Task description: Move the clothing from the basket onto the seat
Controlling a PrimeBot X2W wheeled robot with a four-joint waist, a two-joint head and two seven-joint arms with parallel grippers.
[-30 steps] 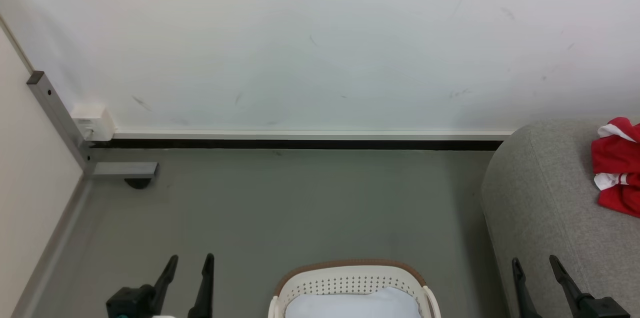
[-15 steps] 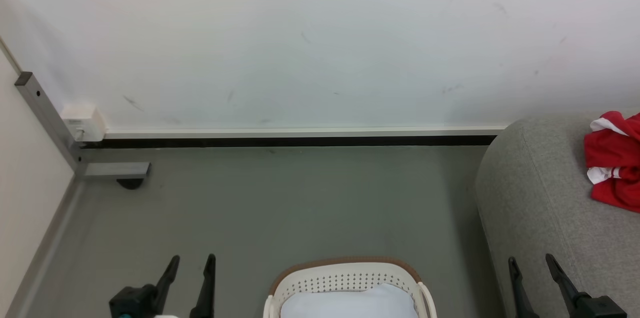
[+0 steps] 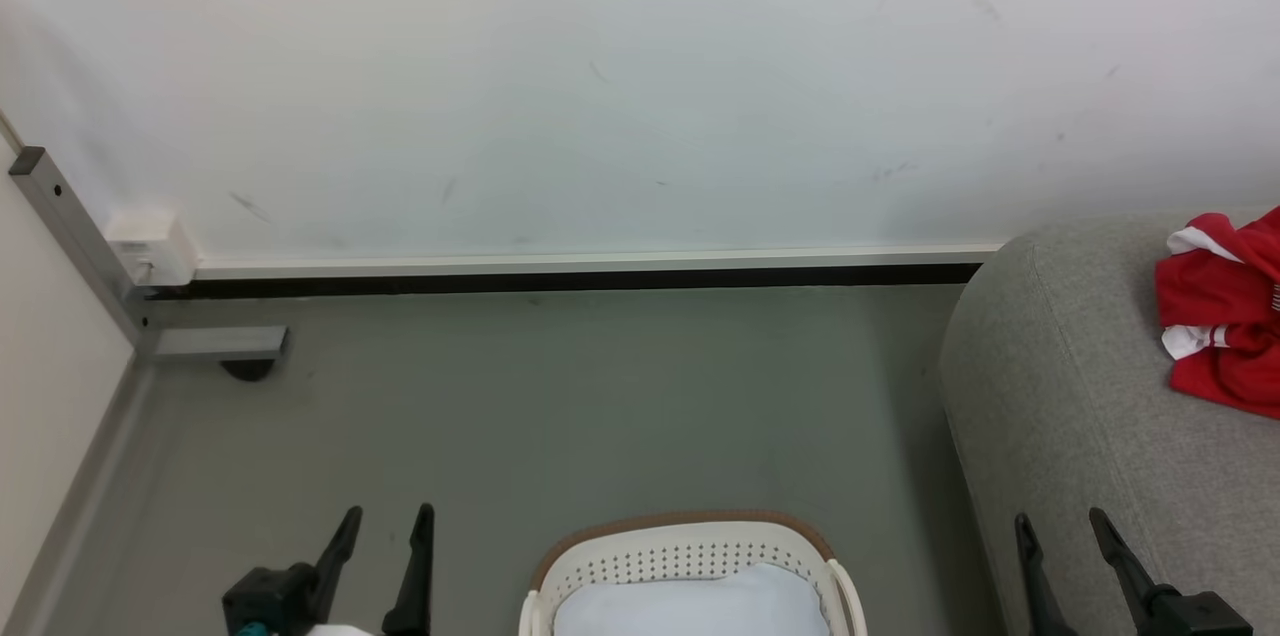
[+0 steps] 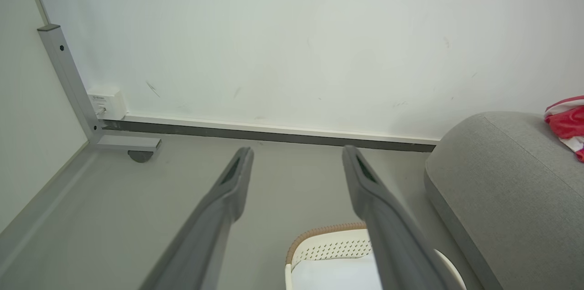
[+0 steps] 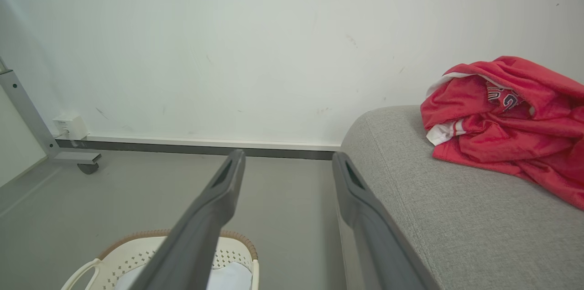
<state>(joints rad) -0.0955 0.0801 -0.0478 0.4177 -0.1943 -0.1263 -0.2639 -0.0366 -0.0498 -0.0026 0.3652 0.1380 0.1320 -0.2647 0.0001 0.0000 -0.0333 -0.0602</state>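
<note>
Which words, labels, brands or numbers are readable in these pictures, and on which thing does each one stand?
No text is readable.
On the soft bright red clothing, on the light grey fabric sofa: dark white-outlined letters in a fold, partly hidden, unreadable.
On the small white box low on the wall: a label, too small to read.
On the cream-white perforated plastic basket: no text visible.

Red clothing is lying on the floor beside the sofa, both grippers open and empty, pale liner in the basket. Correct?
Not quite. The clothing lies on the seat, not the floor; the right wrist view shows it resting on the grey upholstery. The rest holds: left gripper and right gripper open and empty, pale liner in the basket.
</note>
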